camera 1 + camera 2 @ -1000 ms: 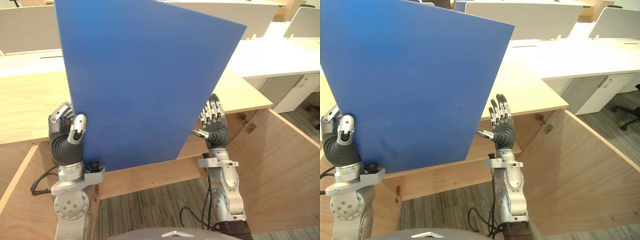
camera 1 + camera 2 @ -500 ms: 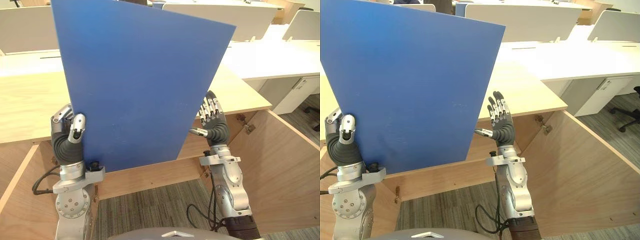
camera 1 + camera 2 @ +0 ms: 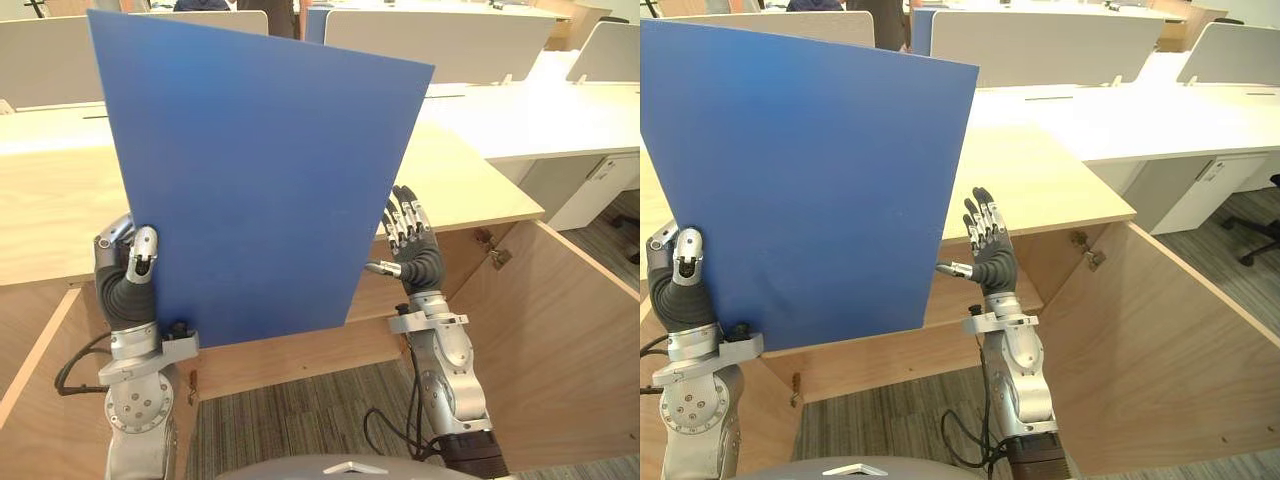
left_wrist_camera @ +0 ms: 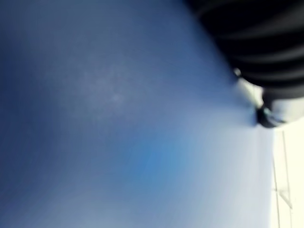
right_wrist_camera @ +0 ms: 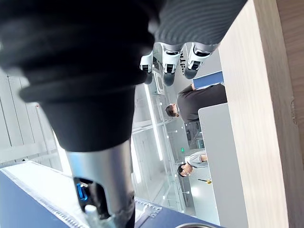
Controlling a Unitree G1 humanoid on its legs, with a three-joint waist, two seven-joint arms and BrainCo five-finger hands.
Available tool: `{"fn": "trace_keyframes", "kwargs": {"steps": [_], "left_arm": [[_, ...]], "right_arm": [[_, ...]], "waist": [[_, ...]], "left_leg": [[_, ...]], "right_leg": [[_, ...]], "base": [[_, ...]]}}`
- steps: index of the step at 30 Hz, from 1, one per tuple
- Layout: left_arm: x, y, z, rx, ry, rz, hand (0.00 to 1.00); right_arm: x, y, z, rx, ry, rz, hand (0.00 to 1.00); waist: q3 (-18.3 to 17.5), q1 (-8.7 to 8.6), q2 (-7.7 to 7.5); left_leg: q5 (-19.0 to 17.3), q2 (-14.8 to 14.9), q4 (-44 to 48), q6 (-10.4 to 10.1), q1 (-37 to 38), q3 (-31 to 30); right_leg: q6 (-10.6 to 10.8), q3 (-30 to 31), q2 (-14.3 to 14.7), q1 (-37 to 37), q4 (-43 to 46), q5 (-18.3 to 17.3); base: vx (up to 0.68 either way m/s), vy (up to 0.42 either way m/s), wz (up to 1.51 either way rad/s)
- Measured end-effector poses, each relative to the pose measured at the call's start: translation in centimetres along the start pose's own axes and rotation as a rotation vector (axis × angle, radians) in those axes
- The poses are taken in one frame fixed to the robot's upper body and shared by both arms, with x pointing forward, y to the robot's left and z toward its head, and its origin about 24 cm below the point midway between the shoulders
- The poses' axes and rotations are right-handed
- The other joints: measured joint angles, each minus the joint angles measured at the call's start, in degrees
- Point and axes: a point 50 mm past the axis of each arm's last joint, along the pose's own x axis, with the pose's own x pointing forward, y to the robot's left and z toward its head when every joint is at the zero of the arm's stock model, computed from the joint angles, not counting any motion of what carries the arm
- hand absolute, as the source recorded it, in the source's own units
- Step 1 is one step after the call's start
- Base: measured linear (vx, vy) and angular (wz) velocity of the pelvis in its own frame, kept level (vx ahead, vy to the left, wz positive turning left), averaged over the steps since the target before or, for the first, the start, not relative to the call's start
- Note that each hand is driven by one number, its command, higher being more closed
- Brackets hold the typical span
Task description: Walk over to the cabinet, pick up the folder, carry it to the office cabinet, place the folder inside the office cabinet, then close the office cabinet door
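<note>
Clamping folder (image 3: 250, 170), left hand (image 3: 125, 280); right wrist view catches people (image 5: 202, 99)

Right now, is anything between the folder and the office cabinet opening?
Nothing visible. The right door and left door stand open. The folder, gripped by the left hand, stands roughly upright and hides most of the opening, so the inside can't be checked. The right hand is open beside its edge.
</note>
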Motion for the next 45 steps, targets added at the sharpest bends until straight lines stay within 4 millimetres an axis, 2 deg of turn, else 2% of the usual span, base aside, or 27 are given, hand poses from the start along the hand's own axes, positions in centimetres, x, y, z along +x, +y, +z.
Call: {"fn": "trace_keyframes", "kwargs": {"steps": [13,19,30,36,45], "left_arm": [[0.1,0.2,-0.4,0.042,0.009,-0.02,1.0],[0.1,0.6,-0.7,0.06,0.018,-0.009,1.0],[0.0,1.0,-1.1,0.076,0.04,0.001,1.0],[0.2,0.8,-1.1,0.103,0.028,-0.011,1.0],[0.7,-0.2,-1.1,0.185,-0.007,-0.06,1.0]], "right_arm": [[-0.3,-0.7,-0.8,-0.03,0.036,-0.033,0.0],[-1.1,-2.8,-1.9,-0.094,0.096,-0.134,0.0],[-1.6,-4.8,-1.4,-0.127,0.089,-0.237,0.0],[-1.6,-4.7,-1.5,-0.122,0.093,-0.226,0.0],[-1.0,-3.0,-1.3,-0.045,0.071,-0.11,0.0]], "waist": [[-0.2,-0.4,0.35],[-0.21,-0.35,0.4],[-0.16,-0.41,0.63],[-0.14,-0.42,0.67],[-0.08,-0.76,0.76]], "left_leg": [[0.13,-0.02,0.0,-0.04,0.06,-0.02],[0.14,-0.07,0.0,-0.01,0.08,-0.17],[0.15,-0.12,0.0,0.0,0.06,-0.21],[0.15,-0.12,0.0,0.0,0.06,-0.2],[0.08,-0.11,0.05,-0.07,0.06,0.0]], "right_leg": [[-0.03,-0.01,-0.01,0.0,0.08,-0.01],[0.0,-0.13,-0.07,0.11,0.05,0.0],[-0.02,-0.18,-0.13,0.12,0.05,-0.01],[-0.08,-0.16,-0.13,0.12,0.03,-0.05],[-0.02,0.03,-0.12,0.11,-0.26,0.03]], "base": [[0.0,0.0,0.0],[0.0,0.0,0.0],[0.0,0.0,0.0],[0.0,0.0,0.0],[0.0,0.0,0.0]]}}
